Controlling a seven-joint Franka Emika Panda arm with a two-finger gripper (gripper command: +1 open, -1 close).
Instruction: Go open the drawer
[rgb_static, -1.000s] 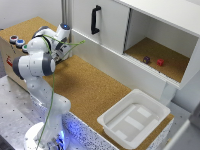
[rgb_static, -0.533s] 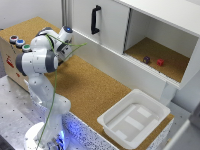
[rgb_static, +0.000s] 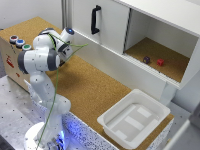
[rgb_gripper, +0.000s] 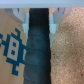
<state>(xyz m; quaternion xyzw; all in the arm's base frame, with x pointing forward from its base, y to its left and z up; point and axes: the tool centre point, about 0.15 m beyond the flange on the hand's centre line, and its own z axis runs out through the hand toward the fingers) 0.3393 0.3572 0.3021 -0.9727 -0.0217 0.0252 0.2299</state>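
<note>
Below the cabinet's open compartment, the drawer (rgb_static: 120, 67) runs as a long, low white panel, fully closed. Well apart, near the cork tabletop's (rgb_static: 95, 92) far end, the gripper (rgb_gripper: 39, 14) is closing on something thick and black, jaws moderately spread.

No word, number or brand name can be read anywhere. The only marks are a blue geometric pattern (rgb_gripper: 13, 44) printed on a brown cardboard surface (rgb_gripper: 11, 20) directly below the gripper in the wrist view, its shape not forming any letter I can make out, and a small red mark (rgb_static: 10, 62) on the side of the cardboard box (rgb_static: 14, 60) behind the arm, too blurred to read.
</note>
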